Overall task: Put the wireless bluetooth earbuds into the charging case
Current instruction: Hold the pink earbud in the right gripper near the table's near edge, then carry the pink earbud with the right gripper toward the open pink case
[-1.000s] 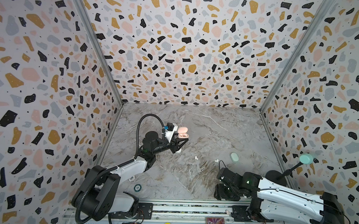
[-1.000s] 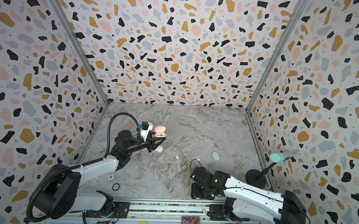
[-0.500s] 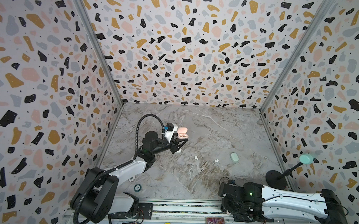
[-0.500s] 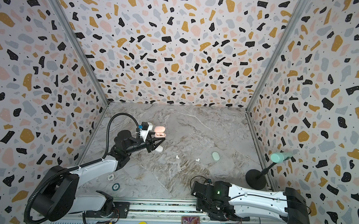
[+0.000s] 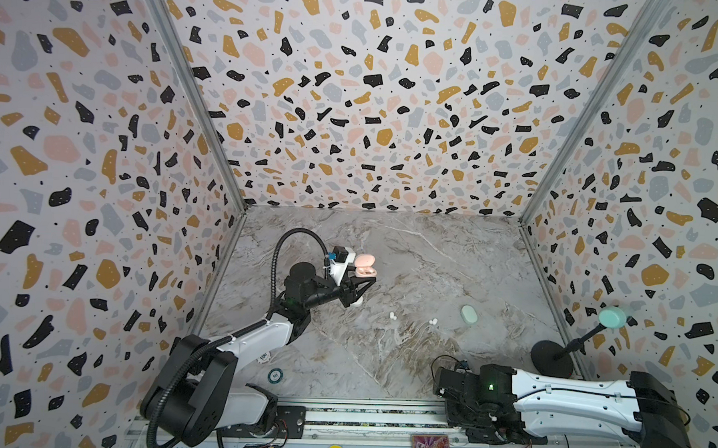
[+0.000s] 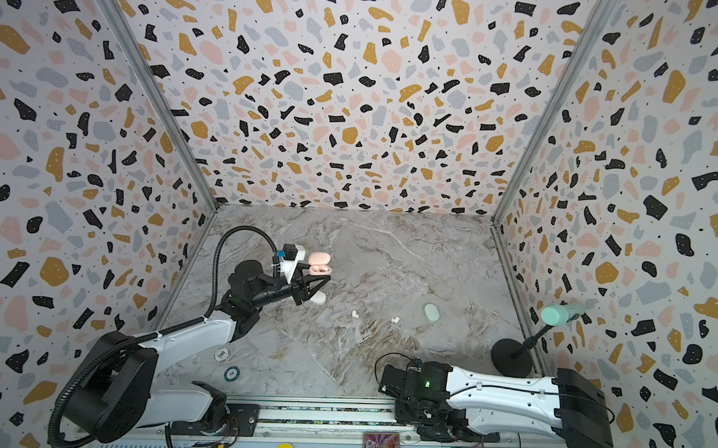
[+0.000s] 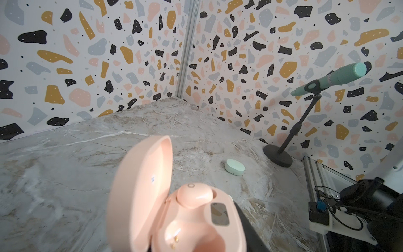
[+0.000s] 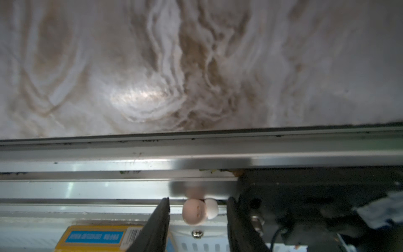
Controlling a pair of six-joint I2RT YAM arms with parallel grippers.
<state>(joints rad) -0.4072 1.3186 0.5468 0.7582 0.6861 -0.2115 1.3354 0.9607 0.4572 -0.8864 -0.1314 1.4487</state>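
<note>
The left gripper (image 5: 363,282) is clamped on the pink charging case (image 7: 152,209) and holds it lifted above the worktop (image 5: 405,360), slightly left of centre. The lid is swung back and the sockets face up, presumably so the other arm can lower a bud in from above. One pink earbud (image 7: 193,196) sits seated in the case. The neighbouring socket (image 7: 174,235) is bare, its metal contacts showing.

The missing mate (image 8: 194,212) is not on the marble at all. It lies on the metal rail (image 8: 109,189) just beyond the worktop's front edge (pale tip turned sideways), which is why the right gripper (image 8: 198,199) is down there. Its jaws stand apart, one on each side of the bud with a gap on both, so nothing is gripped yet. A bud this small and rounded on bare metal could well skid out as the jaws close, so a centred, gentle pinch seems called for.

A white earbud (image 5: 393,316) and a second white earbud (image 5: 432,321) lie loose mid-worktop. The closed mint case (image 5: 469,314) lies nearer the right edge.
</note>
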